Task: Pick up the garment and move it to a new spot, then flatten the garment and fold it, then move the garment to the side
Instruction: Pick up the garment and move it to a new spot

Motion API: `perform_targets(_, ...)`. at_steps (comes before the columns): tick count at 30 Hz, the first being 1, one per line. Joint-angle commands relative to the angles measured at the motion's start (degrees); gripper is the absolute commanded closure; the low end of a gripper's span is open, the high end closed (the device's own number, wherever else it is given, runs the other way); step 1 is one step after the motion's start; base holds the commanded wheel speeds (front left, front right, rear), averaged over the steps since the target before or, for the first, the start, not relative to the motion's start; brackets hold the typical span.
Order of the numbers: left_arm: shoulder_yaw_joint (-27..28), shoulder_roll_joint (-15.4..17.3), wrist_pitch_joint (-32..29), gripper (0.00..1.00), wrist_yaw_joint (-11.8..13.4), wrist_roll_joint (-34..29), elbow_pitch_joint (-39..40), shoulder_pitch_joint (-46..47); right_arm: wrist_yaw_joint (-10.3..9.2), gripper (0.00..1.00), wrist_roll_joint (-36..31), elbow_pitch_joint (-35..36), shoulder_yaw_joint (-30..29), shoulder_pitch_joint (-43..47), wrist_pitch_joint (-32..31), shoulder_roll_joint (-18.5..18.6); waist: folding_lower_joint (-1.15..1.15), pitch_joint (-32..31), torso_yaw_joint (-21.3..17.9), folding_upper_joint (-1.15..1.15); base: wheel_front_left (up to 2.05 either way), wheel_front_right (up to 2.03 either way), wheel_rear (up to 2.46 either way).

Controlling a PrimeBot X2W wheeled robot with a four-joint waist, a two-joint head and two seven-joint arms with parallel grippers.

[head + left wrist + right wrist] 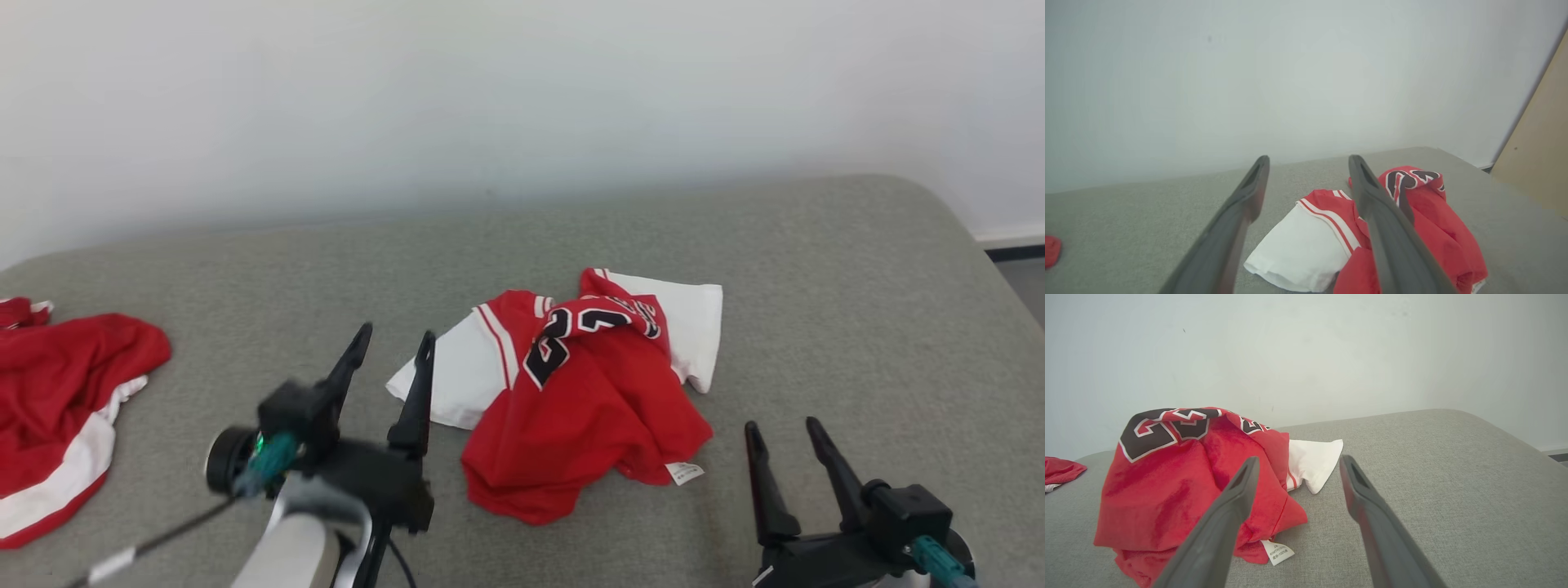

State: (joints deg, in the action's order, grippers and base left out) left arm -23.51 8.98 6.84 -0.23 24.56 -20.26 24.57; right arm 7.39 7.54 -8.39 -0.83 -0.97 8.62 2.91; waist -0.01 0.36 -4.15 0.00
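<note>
- A grey padded surface (735,269) fills the scene, with a pale wall behind it.
- The garment (588,408), a red jersey with white sleeves, lies crumpled near the middle of the surface.
- A second red and white garment (57,384) lies well apart, at the robot's far left.
- The left gripper (396,333) hovers just beside the white sleeve, fingers spread and empty.
- The right gripper (781,425) is near the red hem, also spread and empty.
- The pick-up looks not yet begun. Next, each gripper likely needs to come down on a fabric edge and pinch it.
- Black numerals (563,335) outlined in white probably read "23", though folds hide part.
- A white care label (684,472) sticks out at the hem, its print too small to read.
</note>
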Motion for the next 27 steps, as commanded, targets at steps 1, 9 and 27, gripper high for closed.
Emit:
perform_targets(1, 0.8, 0.7, 2.7, 0.00, 0.6, 0.2, 2.0, -3.0, 0.19, 0.00, -0.3, 0.4, -0.8, 0.7, 0.3, -0.1, 0.01, -0.8, 2.0, 0.00, 0.00, 0.00, 0.00)
perform_targets(9, 6.4, 1.1, 8.4, 0.00, 1.9, -0.8, 11.0, -14.0, 0.19, 0.00, -1.2, 1.1, -3.9, 1.1, 1.7, -0.1, 0.01, -1.2, 4.1, 0.00, 0.00, 0.00, 0.00)
perform_targets(27, 21.4, -3.5, 8.4, 0.00, -5.2, -13.5, 16.4, -30.6, 0.19, 0.00, -4.3, -1.0, -4.2, 2.6, 3.7, -0.1, 0.01, -1.7, 4.8, 0.00, 0.00, 0.00, 0.00)
